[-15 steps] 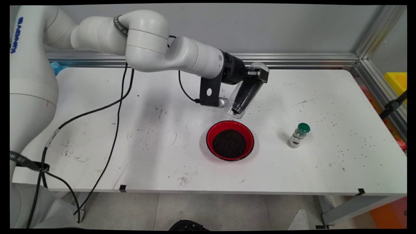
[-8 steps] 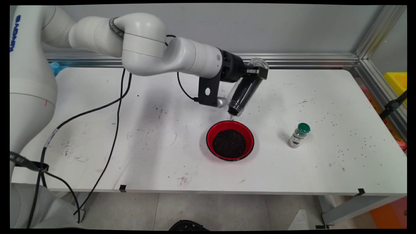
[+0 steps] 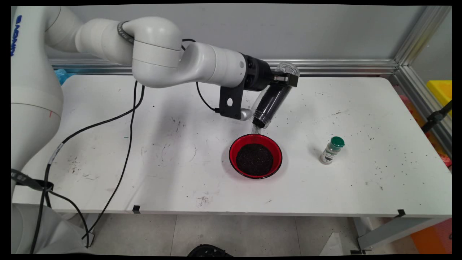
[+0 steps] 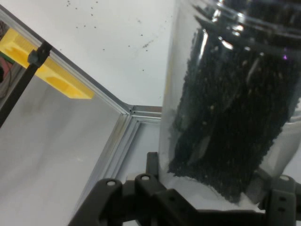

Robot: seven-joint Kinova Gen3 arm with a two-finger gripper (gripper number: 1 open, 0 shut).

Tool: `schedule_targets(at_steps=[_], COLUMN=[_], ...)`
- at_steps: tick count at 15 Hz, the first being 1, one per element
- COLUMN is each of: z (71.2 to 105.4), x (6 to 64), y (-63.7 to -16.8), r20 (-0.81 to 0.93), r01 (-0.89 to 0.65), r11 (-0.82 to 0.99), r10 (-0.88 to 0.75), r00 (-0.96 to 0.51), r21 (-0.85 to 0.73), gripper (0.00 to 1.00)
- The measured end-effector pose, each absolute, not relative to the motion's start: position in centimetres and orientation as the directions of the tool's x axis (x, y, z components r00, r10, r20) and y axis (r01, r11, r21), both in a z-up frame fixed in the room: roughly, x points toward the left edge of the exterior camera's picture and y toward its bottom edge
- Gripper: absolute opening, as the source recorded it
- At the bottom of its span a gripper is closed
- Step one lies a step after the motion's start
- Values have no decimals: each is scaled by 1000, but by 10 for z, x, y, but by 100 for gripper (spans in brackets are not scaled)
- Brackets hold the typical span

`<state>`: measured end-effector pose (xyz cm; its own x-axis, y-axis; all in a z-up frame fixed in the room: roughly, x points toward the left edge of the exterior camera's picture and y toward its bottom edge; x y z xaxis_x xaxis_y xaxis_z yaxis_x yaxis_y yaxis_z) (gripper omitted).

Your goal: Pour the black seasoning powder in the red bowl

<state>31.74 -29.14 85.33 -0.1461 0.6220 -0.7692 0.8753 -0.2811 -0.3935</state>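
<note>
Gripper point(image 3: 285, 77) closed around a clear jar point(image 3: 271, 99) of black grains, just above centre of the main view. Jar tilted mouth-down toward lower left, its open end hanging just above the far rim of a red bowl point(image 3: 255, 156). Thin stream of grains point(image 3: 255, 129) falling from the mouth toward the bowl. Bowl already holding a dark heap of the same grains, standing near the middle of the white table point(image 3: 180, 173). Small bottle with a green cap point(image 3: 332, 150) upright to the right of the bowl, well apart from it. Loose dark specks scattered over the right part of the table. Black cables point(image 3: 126, 144) drooping from the arm at left.

Seen only from the hand view: jar point(image 4: 230, 108) filling the right half, grains packed against the clear wall, black linkage point(image 4: 155, 197) at the bottom edge pressing the jar on both sides. Aluminium frame corner point(image 4: 129, 110) and a yellow block point(image 4: 51, 75) at upper left. Bowl, falling stream and bottle out of sight there.
</note>
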Motion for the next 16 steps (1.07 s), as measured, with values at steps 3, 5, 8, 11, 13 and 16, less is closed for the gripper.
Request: schedule_targets(at_steps=[3,5,8,11,13,16], z=[854,854,854,854,854,855], x=[316,316,314,314,313,312], y=[-288,-287,-284,-282,-281,-279], r20=[-775,-778,-783,-787,-790,-795], r01=[874,874,872,872,871,870], r11=[-290,-294,-301,-306,-309,-316], r10=[615,613,607,603,599,592], r00=[-141,-139,-136,-135,-133,-132], r21=[-389,-388,-385,-383,-381,-380], gripper=[0,0,0,0,0,0])
